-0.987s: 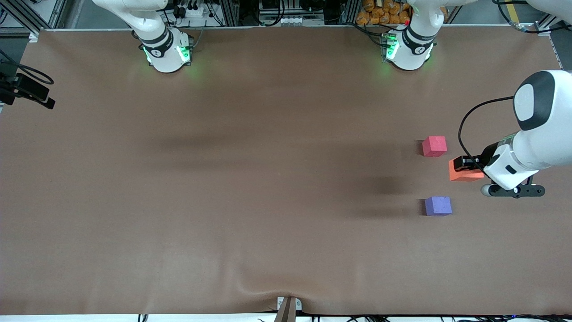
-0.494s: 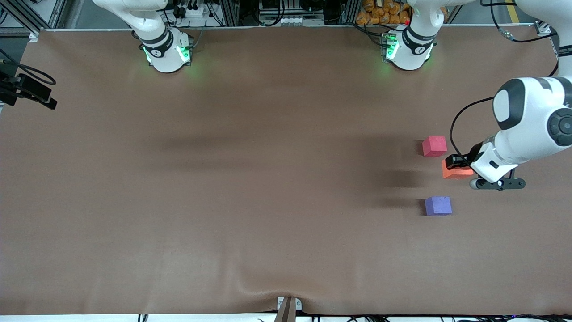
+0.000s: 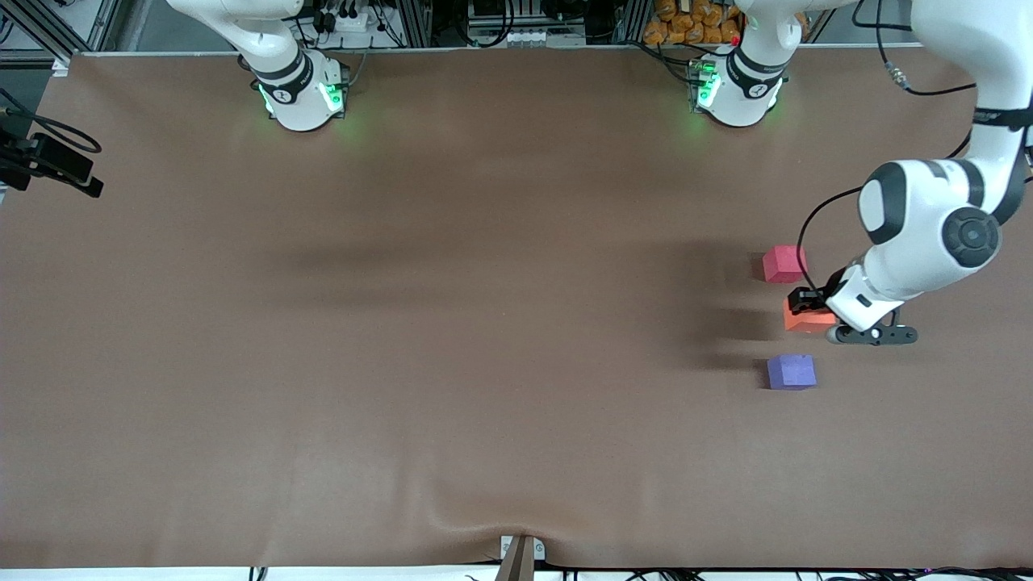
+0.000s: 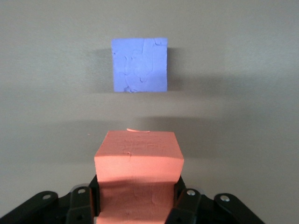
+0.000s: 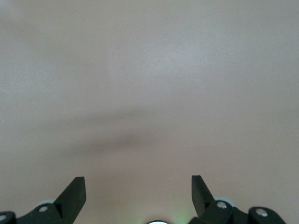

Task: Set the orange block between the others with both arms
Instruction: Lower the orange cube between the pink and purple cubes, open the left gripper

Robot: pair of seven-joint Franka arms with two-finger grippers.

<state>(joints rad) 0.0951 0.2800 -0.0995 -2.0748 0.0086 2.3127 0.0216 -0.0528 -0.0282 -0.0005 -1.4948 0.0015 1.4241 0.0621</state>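
The orange block [image 3: 807,320] looks light, soft and matte — two flat side faces suit a pinch. The left hand [image 3: 805,305] grasps it over the tabletop [image 3: 484,323], between the pinkish-red cube [image 3: 784,264] and purple cube [image 3: 791,371]. The right hand [image 5: 138,189] waits released — its place is at the far left edge of the front view.

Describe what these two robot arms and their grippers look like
Both arms are glossy white with rounded shells, dark grey joint caps and black bands. Each base glows green. A black cable loops along the left arm to its wrist. The left gripper and right gripper are black, with two fingers fixed by silver screws.
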